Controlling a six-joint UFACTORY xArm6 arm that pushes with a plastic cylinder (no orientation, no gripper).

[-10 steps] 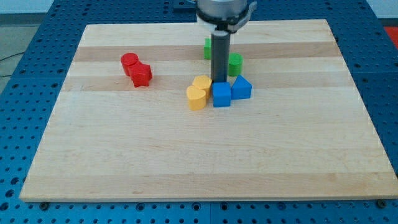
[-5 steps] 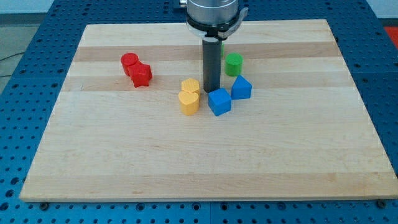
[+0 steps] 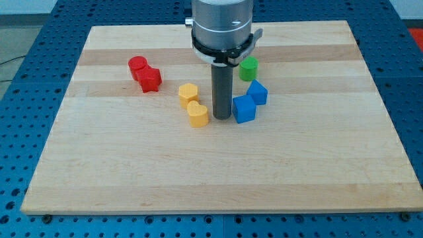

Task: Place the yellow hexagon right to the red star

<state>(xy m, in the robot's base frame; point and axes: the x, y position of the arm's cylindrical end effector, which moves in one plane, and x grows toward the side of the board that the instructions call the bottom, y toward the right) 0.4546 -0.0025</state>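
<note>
Tip [image 3: 222, 118], a bare rod holding nothing, stood at frame centre between yellow heart [image 3: 197, 114] and blue cube [image 3: 244, 109], yellow hexagon [image 3: 188, 93] lying right of red star [image 3: 151, 80].

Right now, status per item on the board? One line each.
My tip: down on the board, between the yellow heart-like block and the blue cube.
Yellow hexagon: flat, right of the red pair, apart from them.
Yellow heart-like block: flat, against the hexagon.
Red star: flat, touching the red cylinder.
Blue cube: flat, right of my tip.
Blue block: flat, touching the cube.
Green cylinder: upright, alone.
</note>
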